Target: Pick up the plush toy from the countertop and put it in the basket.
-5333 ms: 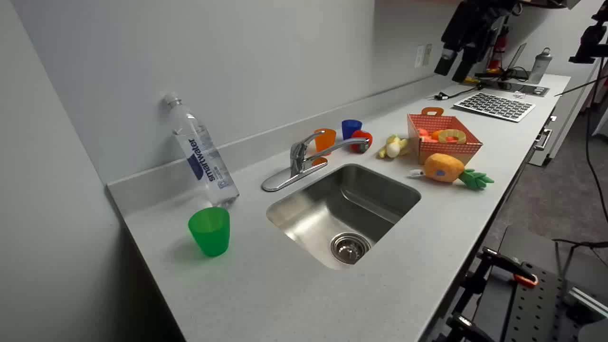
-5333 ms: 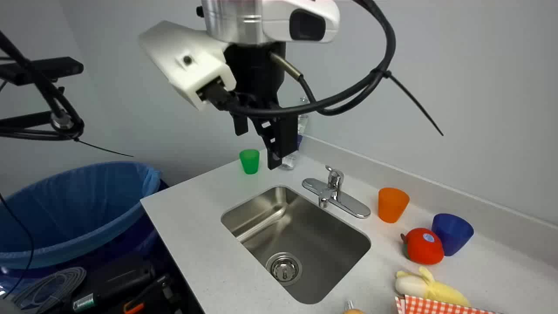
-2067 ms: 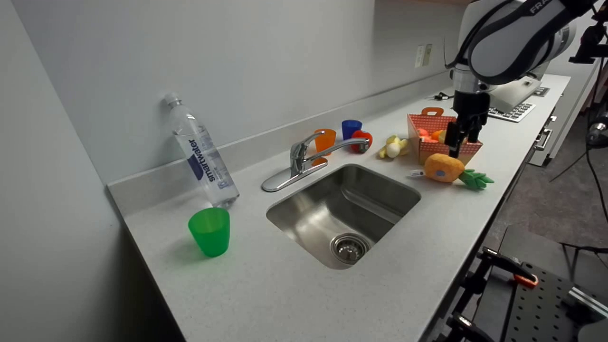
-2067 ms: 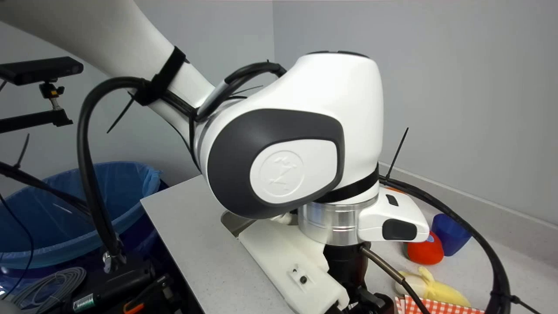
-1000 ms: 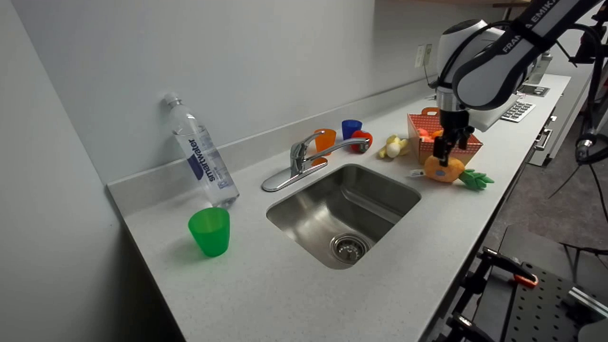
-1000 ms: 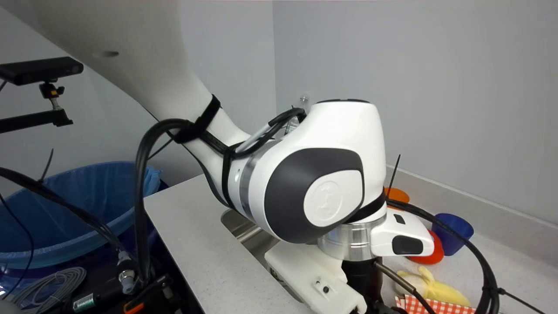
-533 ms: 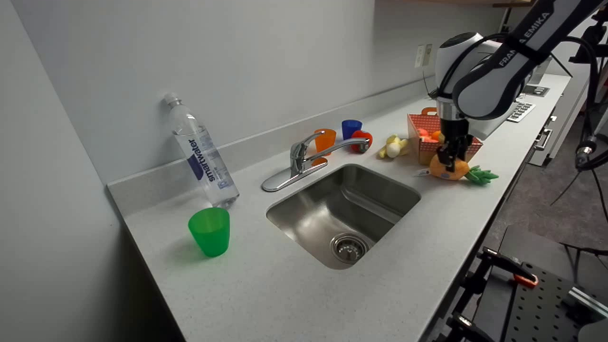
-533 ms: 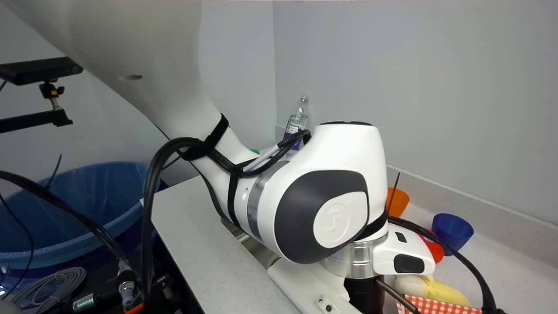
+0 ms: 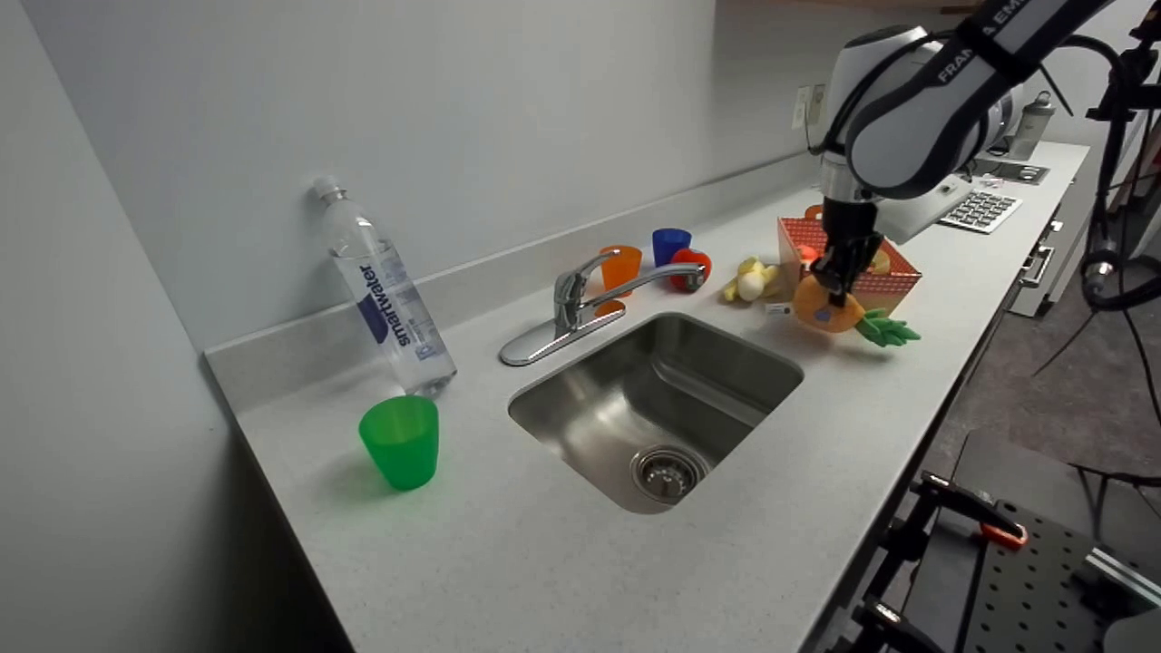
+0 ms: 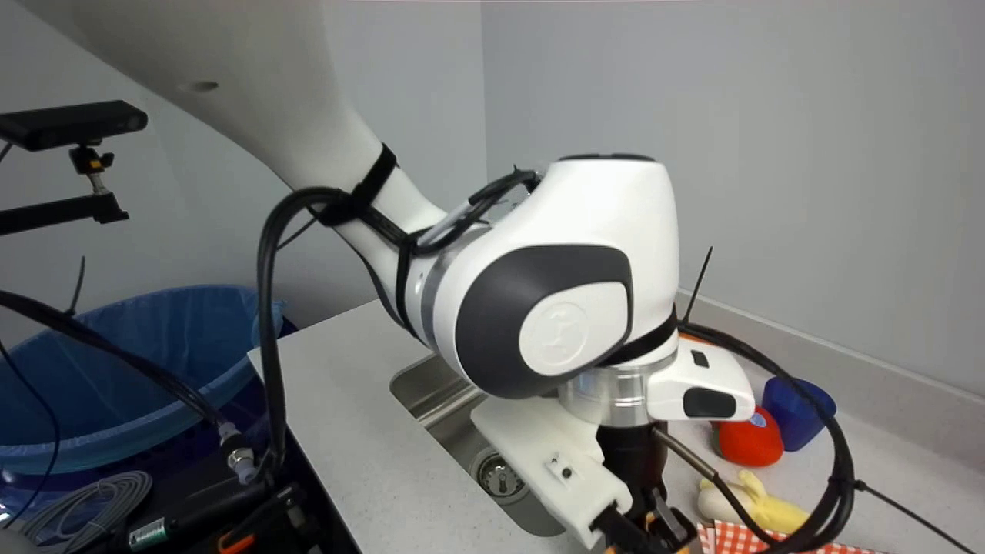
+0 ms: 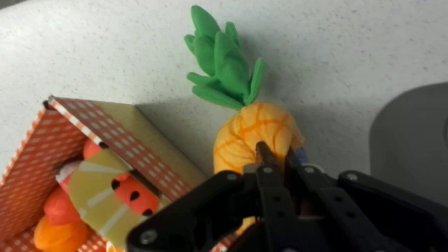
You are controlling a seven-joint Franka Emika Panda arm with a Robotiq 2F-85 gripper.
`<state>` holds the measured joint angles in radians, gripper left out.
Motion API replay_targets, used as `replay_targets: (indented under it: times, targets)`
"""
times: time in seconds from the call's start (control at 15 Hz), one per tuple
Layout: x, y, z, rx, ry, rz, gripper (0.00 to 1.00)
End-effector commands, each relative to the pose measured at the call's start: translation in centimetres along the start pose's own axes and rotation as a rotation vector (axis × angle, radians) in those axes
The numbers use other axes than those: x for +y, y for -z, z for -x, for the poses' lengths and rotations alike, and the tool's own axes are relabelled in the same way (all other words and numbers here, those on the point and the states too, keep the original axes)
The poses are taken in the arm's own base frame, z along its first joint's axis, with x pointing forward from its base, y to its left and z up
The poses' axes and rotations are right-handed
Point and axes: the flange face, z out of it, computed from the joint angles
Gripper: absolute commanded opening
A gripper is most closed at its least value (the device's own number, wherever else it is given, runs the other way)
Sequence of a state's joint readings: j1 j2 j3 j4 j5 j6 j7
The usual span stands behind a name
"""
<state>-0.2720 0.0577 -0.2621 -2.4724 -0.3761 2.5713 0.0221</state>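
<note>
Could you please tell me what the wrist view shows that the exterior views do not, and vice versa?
Only the wrist view shows the orange crisscross lines on the plush toy and the black spots on a red item in the basket. Only the exterior views, taken together, show the water bottle, the green cup, the faucet, the blue cup, the pale yellow plush and the blue-lined bin. Shared by the wrist view and an exterior view are the gripper pinching the plush toy, the basket, the countertop and part of the sink.
</note>
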Motion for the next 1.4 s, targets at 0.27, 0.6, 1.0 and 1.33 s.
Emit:
replay_targets:
  times: [0.27,0.6,1.0,1.33]
  targets:
    - [-0.5,12.6,-1.8,0.221,-0.100,-0.187,0.02]
    - [4.0,15.7,-3.8,0.272,-0.308,-0.214,0.02]
    - [11.0,14.4,-4.6,0.242,-0.559,-0.204,0.02]
    - [14.1,12.6,-4.9,0.223,-0.667,-0.217,0.02]
